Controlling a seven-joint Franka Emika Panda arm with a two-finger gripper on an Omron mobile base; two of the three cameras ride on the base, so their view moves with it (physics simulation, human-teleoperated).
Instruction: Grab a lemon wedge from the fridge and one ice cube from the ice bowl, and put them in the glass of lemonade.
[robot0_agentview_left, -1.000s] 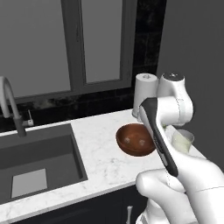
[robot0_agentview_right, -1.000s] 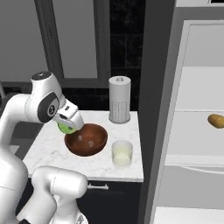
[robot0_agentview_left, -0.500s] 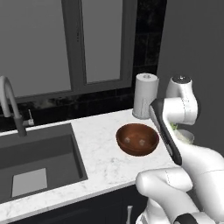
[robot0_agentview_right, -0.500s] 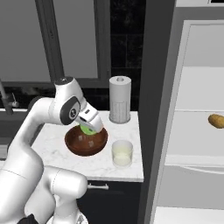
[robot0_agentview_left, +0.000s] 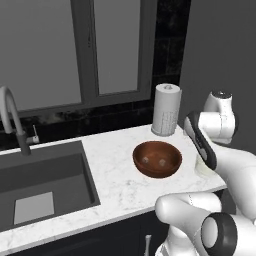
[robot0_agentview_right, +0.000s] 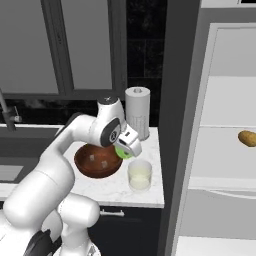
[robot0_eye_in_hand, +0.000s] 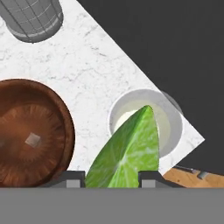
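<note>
My gripper (robot0_agentview_right: 125, 150) is shut on the yellow-green lemon wedge (robot0_eye_in_hand: 127, 153), which hangs just above and to the left of the glass of lemonade (robot0_agentview_right: 139, 175). In the hand view the wedge's tip overlaps the glass of lemonade (robot0_eye_in_hand: 168, 120) from above. The reddish-brown ice bowl (robot0_agentview_left: 157, 159) sits on the white marble counter (robot0_agentview_left: 115, 175) just left of the glass, with ice cubes (robot0_agentview_right: 103, 162) inside. The ice bowl (robot0_eye_in_hand: 30, 140) has one cube showing in the hand view. The open fridge (robot0_agentview_right: 225, 150) stands to the right, white shelves showing.
A white paper-towel roll (robot0_agentview_right: 137, 112) stands behind the bowl. A tan-orange oval item (robot0_agentview_right: 247, 138) lies on a fridge shelf. A dark sink (robot0_agentview_left: 40, 185) with a curved faucet (robot0_agentview_left: 12, 120) fills the counter's left part. The counter's front edge runs right by the glass.
The arm has swung right with the lemon wedge, from over the bowl's left rim across the bowl to above the glass's edge.
</note>
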